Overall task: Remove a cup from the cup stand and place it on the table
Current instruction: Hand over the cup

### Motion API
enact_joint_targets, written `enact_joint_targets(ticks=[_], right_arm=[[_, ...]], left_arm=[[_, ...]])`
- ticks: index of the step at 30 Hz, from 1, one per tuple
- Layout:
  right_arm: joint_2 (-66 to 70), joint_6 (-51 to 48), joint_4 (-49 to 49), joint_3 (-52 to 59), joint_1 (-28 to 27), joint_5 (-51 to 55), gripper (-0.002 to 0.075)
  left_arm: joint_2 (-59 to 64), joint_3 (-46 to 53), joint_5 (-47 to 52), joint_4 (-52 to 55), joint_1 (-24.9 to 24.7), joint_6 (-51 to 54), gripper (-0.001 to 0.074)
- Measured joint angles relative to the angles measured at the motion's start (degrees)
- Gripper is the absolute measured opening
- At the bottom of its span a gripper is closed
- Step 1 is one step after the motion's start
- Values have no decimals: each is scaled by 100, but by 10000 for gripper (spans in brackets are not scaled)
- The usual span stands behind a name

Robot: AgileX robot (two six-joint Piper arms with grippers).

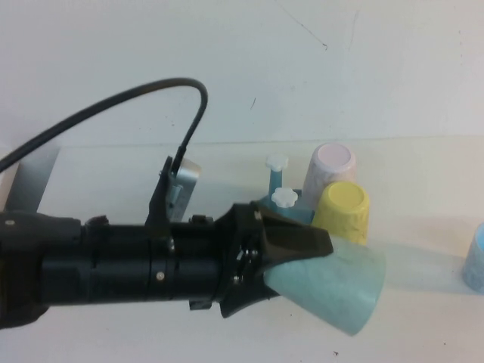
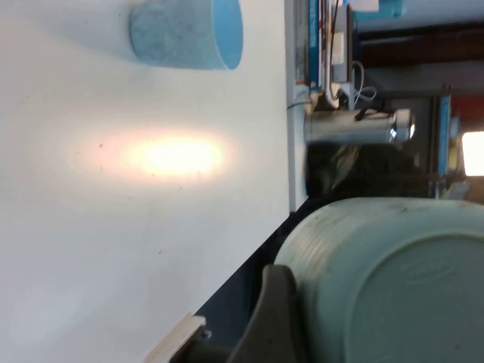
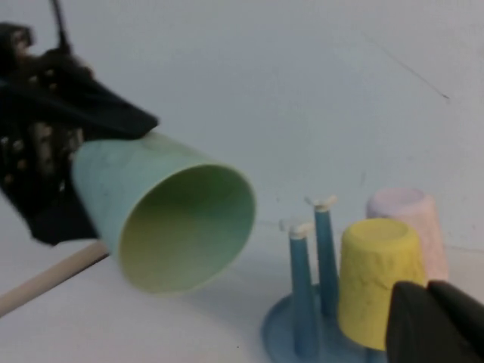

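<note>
Broadly, we see the white worktop (image 1: pixel 113 333) under everything, with our left gripper (image 1: pixel 302 261) reaching across it, fingers (image 1: pixel 299 240) clasped around the base of the mint-green cup (image 1: pixel 336 291), held on its side off the surface, just in front of the cup stand (image 3: pixel 283 329). A yellow cup (image 1: pixel 344 212) and a pink cup (image 1: pixel 329 170) sit upturned on the stand's pegs. A blue cup (image 1: pixel 475 261) stands far right. Our right gripper (image 3: pixel 435 321), fingers clenched, hovers near the stand.

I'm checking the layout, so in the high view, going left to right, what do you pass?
Left gripper holding the cup → yellow cup on the cup stand → blue cup at the right edge. The right gripper is outside that view.
</note>
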Motion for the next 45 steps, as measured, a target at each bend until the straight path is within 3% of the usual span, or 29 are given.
enact_joint_targets(ticks=[4,10,13,18,22,28,36,45], right_arm=[[679,-1068,356,-184,0,581,-1],[1577,-1488,381,-697,0,1258,36],[1756,-1821,393,-942,0,1512,126],[1829,-2063,401,-1241,0,1801,385],[1829,-2075,401,-1321,0,1830,488],[1857,-1914,401,-1321,0,1839,514],[2666,-141,405,-1595,0,1505,517],[4542,56,405,-2122,0,2862,517]], left_arm=[[-10,-252,-193,-41,33,-623,565],[-8,-597,-598,-81,33,-1388,565],[-8,-622,-665,-91,33,-1608,565],[-8,-635,-666,-91,33,-1688,565],[-8,-635,-666,-91,33,-1767,565],[-8,-635,-666,-91,33,-1773,565],[-8,-635,-566,-91,33,-1773,565],[-8,-635,-605,-91,33,-1763,565]])
